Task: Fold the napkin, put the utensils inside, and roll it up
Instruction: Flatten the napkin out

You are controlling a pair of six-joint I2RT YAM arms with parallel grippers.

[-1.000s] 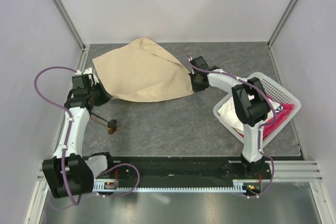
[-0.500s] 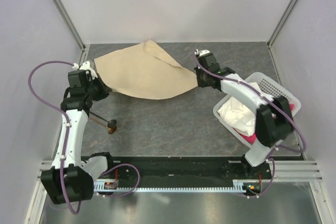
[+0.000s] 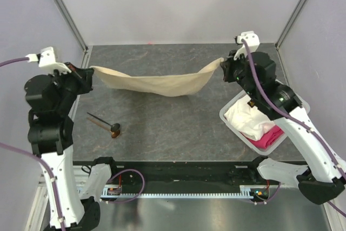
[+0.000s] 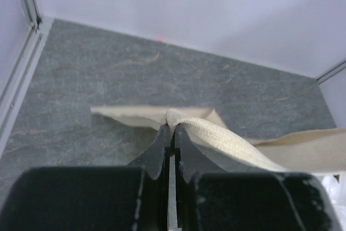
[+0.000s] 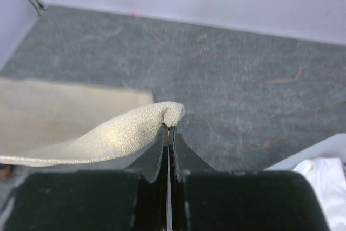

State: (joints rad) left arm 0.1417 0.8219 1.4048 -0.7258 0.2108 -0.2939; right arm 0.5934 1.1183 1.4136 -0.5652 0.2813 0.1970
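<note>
The beige napkin [image 3: 157, 83] hangs stretched in the air between my two grippers, sagging in the middle above the grey table. My left gripper [image 3: 90, 72] is shut on its left corner, which shows pinched in the left wrist view [image 4: 174, 118]. My right gripper [image 3: 223, 64] is shut on its right corner, which shows pinched in the right wrist view [image 5: 172, 113]. The utensil [image 3: 105, 124], thin and dark-handled with a small brown head, lies on the table at the front left, below the left gripper and apart from the napkin.
A white mesh basket [image 3: 294, 99] stands at the right edge, holding a white cloth [image 3: 246, 116] and a pink-red cloth [image 3: 266, 137]. Light walls with metal posts enclose the table on three sides. A black rail runs along the near edge.
Both arms have risen and spread apart, lifting the napkin off the table and pulling it out into a hanging band. The utensil has not moved.
</note>
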